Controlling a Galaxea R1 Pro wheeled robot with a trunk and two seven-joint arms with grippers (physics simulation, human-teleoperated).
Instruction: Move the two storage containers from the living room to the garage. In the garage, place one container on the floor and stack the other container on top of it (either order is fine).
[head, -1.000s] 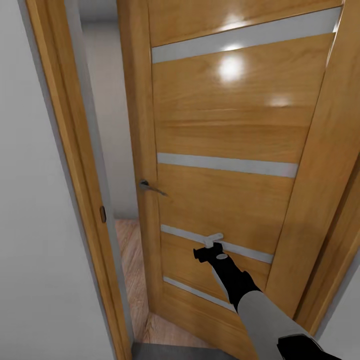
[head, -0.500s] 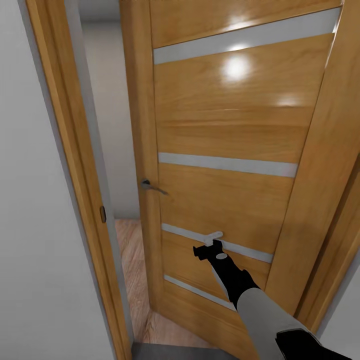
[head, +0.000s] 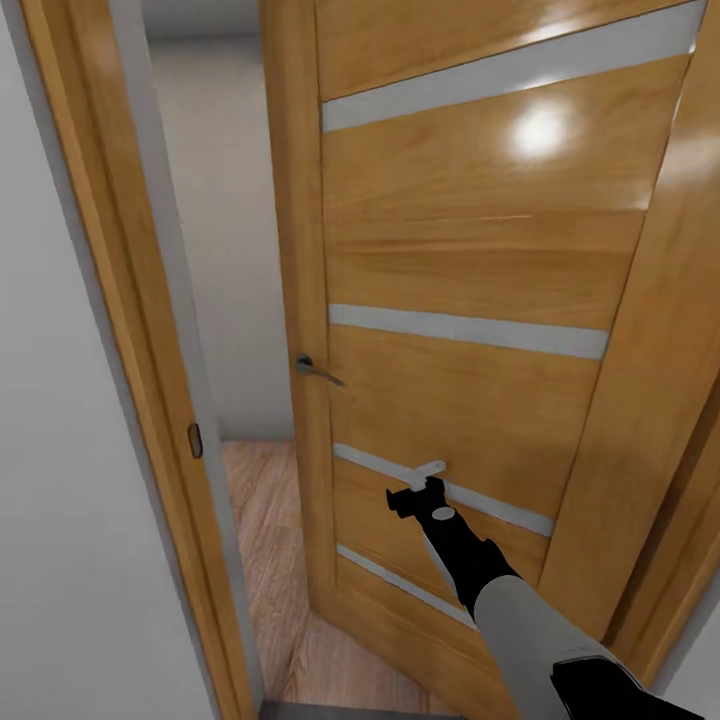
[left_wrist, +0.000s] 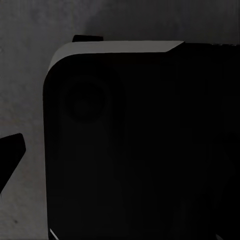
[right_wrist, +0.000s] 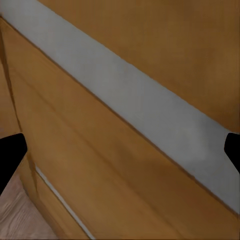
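Right gripper (head: 418, 487) — fingers spread, seemingly touching wooden door (head: 470, 250), wood-plank floor (head: 265, 540) beyond

Right arm extended forward, wrist straight; right tool (head: 428, 478) spread wide, fingertips (right_wrist: 10, 155) at the right wrist view's edges.

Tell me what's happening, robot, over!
Right tool open, pressed up to the wooden door. Left tool state unclear in its dark wrist view. No containers in sight. Door ajar, wood-plank floor showing through the gap.
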